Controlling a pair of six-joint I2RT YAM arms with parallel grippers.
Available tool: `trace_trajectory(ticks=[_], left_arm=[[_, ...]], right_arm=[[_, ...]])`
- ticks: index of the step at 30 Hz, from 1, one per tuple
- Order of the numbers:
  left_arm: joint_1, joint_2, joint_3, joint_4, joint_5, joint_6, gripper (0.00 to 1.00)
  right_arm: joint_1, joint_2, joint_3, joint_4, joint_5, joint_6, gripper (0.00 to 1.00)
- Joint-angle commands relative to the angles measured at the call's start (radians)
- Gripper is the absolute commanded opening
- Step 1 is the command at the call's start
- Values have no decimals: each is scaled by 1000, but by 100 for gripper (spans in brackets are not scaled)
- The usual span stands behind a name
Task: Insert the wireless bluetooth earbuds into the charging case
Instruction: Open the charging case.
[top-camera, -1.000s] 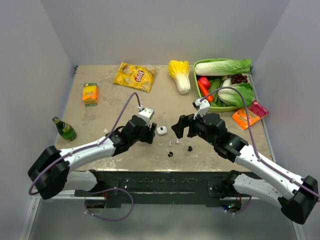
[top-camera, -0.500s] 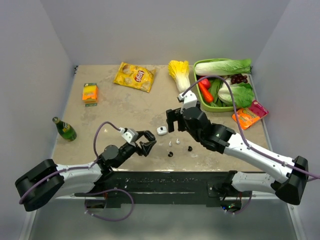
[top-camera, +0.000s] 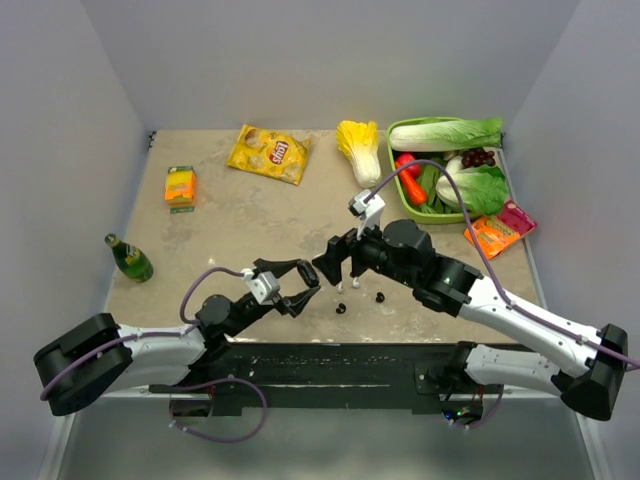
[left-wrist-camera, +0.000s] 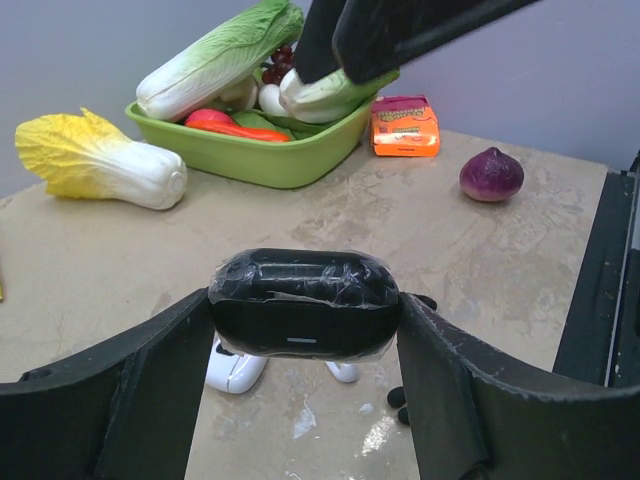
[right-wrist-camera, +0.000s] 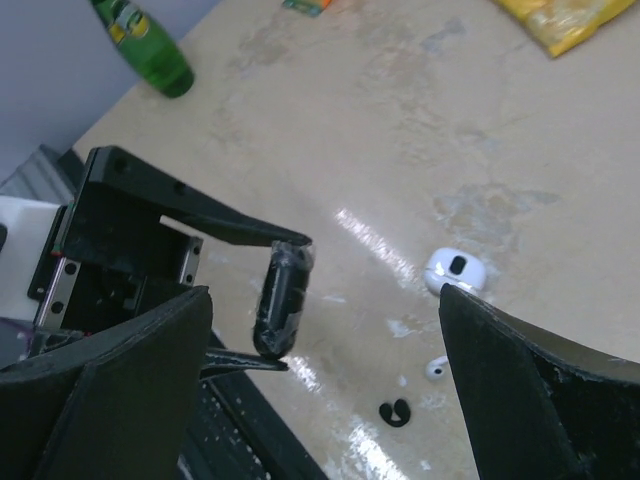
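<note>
My left gripper (top-camera: 300, 287) is shut on a black charging case (left-wrist-camera: 303, 303) wrapped in clear film and holds it above the table; the case also shows in the right wrist view (right-wrist-camera: 283, 298). My right gripper (top-camera: 336, 266) is open and empty, hovering just right of it. A white charging case (right-wrist-camera: 455, 270) lies on the table, with a white earbud (right-wrist-camera: 436, 368) and a black earbud (right-wrist-camera: 396, 412) nearer the front. In the top view, white buds (top-camera: 355, 284) and black buds (top-camera: 341, 308) (top-camera: 380, 296) lie below the right gripper; the white case is hidden there.
A green basket of vegetables (top-camera: 400, 205) stands at the back right with an orange packet (top-camera: 493, 232) beside it. A yellow cabbage (top-camera: 360, 150), a chips bag (top-camera: 268, 153), an orange box (top-camera: 180, 185) and a green bottle (top-camera: 129, 258) lie around. A purple onion (left-wrist-camera: 491, 174) shows in the left wrist view.
My left arm lifted the black case from beside the white case. My right gripper moved left over the white case.
</note>
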Motion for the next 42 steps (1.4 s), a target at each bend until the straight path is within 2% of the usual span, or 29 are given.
trace_trajectory(ticks=[1,13,18,42], left_arm=[[-40,6,-64,187,-4,123,0],[-109,-14,-60,135,-94,185,0],[-124,-19,-61,125,-117,189,0],[-175,-68,-84,104,-191,209,0]], right_arm=[[4,42,22,12,-189,5,98],[4,131,5,-4,-186,37,92],[4,157,-8,-31,-126,49,92],[3,113,-43,-41,-14,109,86]])
